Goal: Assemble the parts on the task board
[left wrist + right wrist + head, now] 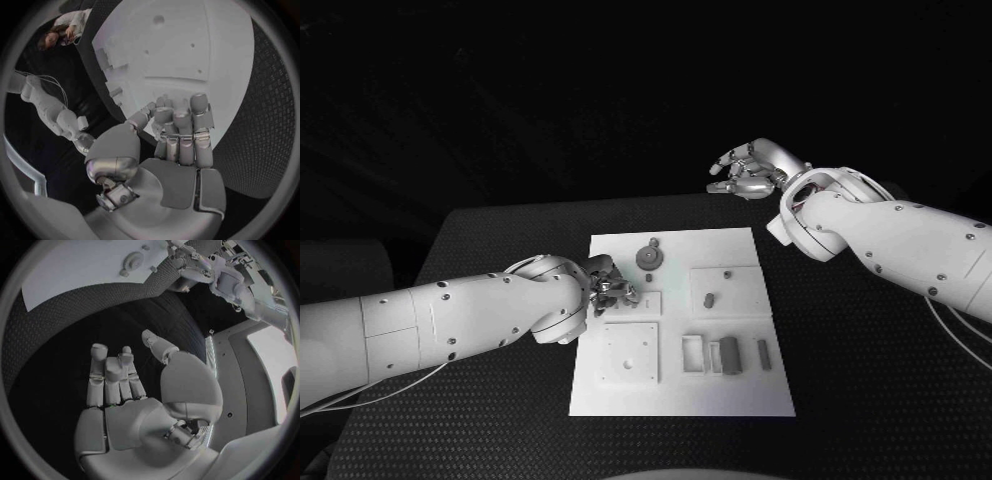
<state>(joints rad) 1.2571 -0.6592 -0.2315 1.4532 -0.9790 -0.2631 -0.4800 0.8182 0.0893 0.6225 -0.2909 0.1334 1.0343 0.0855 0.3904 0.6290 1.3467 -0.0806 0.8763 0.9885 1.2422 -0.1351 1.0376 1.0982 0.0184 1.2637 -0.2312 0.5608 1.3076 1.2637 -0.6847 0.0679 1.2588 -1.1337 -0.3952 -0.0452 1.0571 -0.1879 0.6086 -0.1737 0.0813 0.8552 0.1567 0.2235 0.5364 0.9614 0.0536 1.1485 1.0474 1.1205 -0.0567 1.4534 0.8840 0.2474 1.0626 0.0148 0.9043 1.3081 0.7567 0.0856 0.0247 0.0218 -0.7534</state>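
Left robot hand (607,290) works the task board (733,395)
Fingers curled, grip unclear; right robot hand (750,170) open, far off. Parts (724,353) look small, stiff, light: pinch by sides.

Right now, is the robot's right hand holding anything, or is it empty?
Empty. The right hand hangs over the black table, off the task board, fingers apart with nothing between them.
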